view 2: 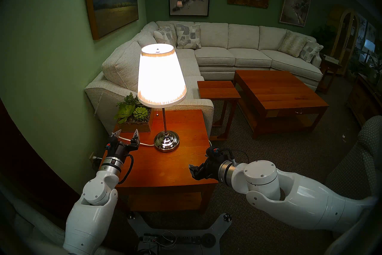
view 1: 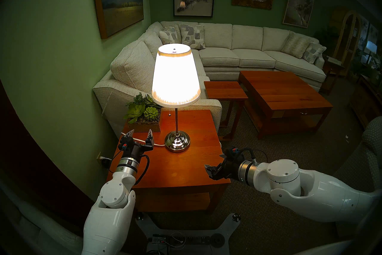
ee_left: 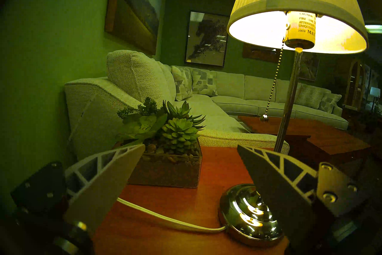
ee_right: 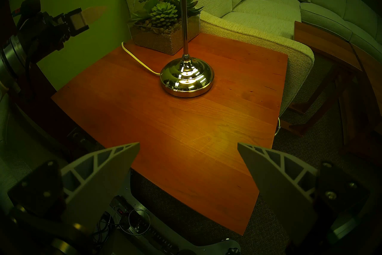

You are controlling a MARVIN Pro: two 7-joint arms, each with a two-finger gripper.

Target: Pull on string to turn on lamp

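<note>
String (ee_left: 275, 80) hangs limp beside the lit lamp (view 1: 175, 74) pole, a thin, slippery bead chain; pinch just above its end ball and pull gently, or you may tip the lamp. Left gripper (view 1: 140, 134) and right gripper (ee_right: 188, 157) gape empty.

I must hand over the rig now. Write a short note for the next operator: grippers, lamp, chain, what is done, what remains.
Left gripper: open, empty, raised over the table's left front, pointing toward the planter.
Right gripper: open, empty, at the table's front right corner.
Lamp: upright on the table, shade glowing, so it is lit.
Chain: hangs free from the socket, left of the pole, ball at its end; nothing touches it.
Done: lamp is on, chain released.
Left: nothing on the lamp itself; at most, park the arms.
</note>
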